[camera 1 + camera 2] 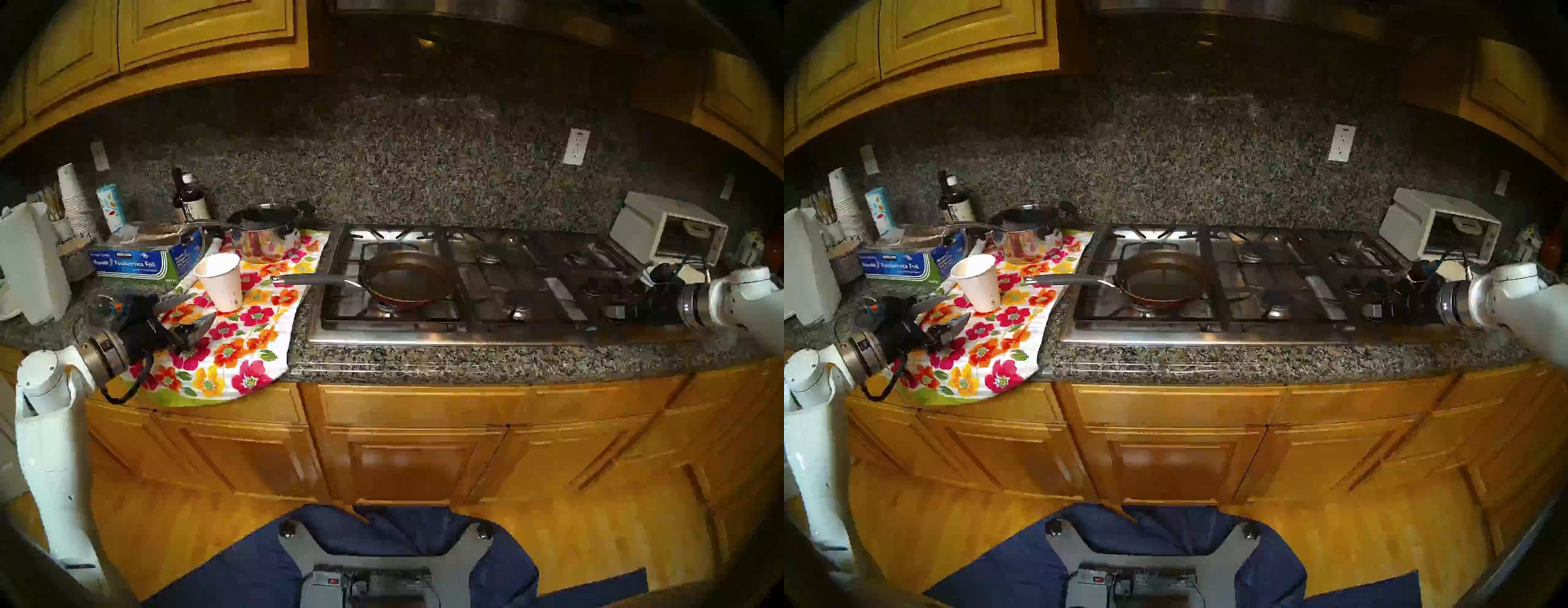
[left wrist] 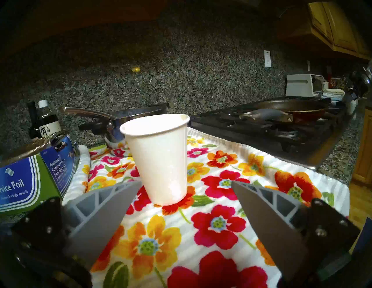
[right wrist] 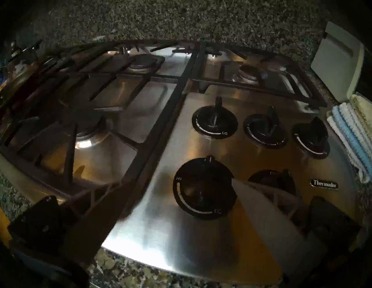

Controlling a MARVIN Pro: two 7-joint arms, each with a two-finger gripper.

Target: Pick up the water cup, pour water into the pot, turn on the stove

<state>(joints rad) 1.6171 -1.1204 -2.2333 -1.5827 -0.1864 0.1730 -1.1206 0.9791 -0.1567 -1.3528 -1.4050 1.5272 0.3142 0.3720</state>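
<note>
We are looking down on the speckled granite counter (image 1: 488, 361), and we take the wide stainless-steel gas stove (image 1: 424, 335) with its black iron grates as our landmark. On the stove's front left burner sits the wide shallow frying pan (image 1: 407, 276), dark inside and red outside, its long grey handle (image 1: 314, 279) reaching out past the stove's left edge over the flowered cloth (image 1: 237, 339) of white, red, orange and yellow blooms.

To the left of the stove, upright on that cloth, stands the tall white tapered paper cup (image 1: 220, 280), a small green mark near its base. Behind the cup, still left of the stove, we see a shiny steel saucepan (image 1: 265, 229) with black handles, and further left a blue and green box of foil (image 1: 140, 263).

Our left pincer (image 1: 191, 314) hangs over the cloth, further from the stove than the cup. From the left wrist we see its two grey fingers (image 2: 104, 209) spread wide, the cup (image 2: 159, 158) standing beyond their tips, clear of both. Nothing is held.

Our right pincer (image 3: 173, 182) hovers above the stove's right end, over the cluster of black round knobs (image 3: 203, 187). The right wrist view shows its fingers standing wide apart either side of the large front knob, touching none of them that we can make out; the near finger (image 3: 261, 211) is blurred. Past the stove's right edge lie folded blue and white towels (image 3: 350, 136) and a white toaster oven (image 1: 666, 229).
</note>
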